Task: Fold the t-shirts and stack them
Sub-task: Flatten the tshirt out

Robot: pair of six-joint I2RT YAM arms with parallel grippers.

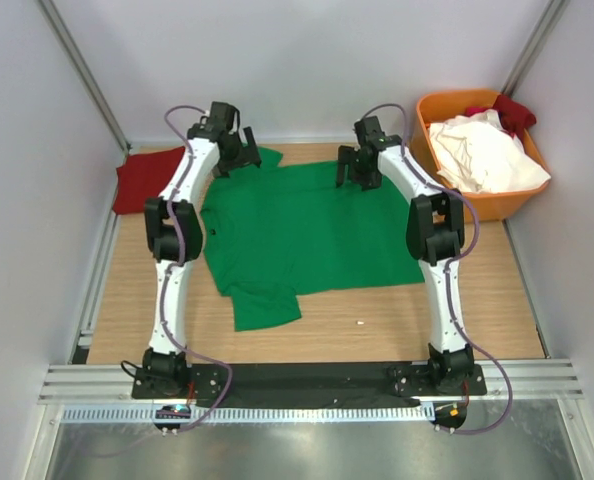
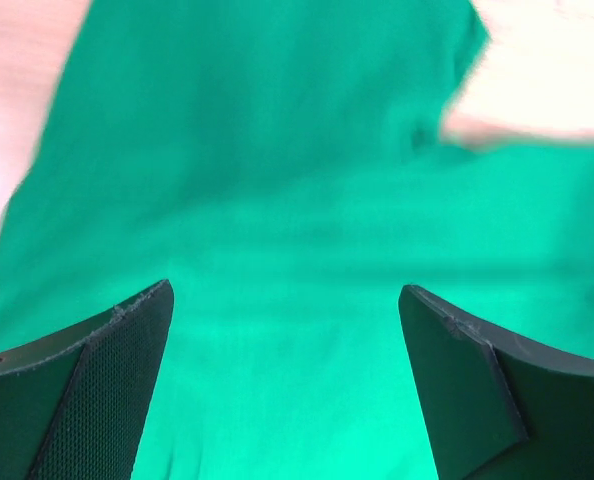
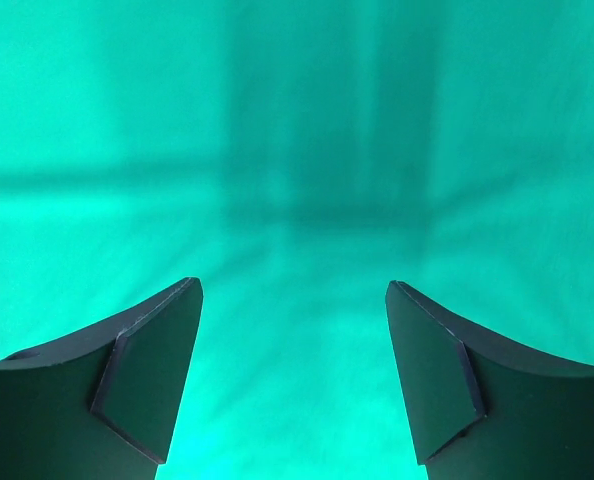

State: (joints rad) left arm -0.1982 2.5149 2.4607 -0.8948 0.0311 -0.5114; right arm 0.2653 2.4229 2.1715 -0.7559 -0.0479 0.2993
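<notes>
A bright green t-shirt (image 1: 302, 230) lies spread flat on the wooden table, one sleeve toward the near edge. My left gripper (image 1: 239, 158) hovers open over its far left corner; in the left wrist view (image 2: 285, 300) green cloth (image 2: 277, 180) fills the frame between the fingers. My right gripper (image 1: 357, 175) hovers open over the far right part of the shirt; the right wrist view (image 3: 292, 295) shows only green cloth (image 3: 297, 150). A dark red t-shirt (image 1: 145, 180) lies folded at the far left. White (image 1: 482, 152) and red (image 1: 512, 110) shirts sit in the bin.
An orange plastic bin (image 1: 477, 204) stands at the far right corner. Grey walls and metal rails close in the table on the left, right and back. Bare wood (image 1: 377, 325) shows along the near edge of the table.
</notes>
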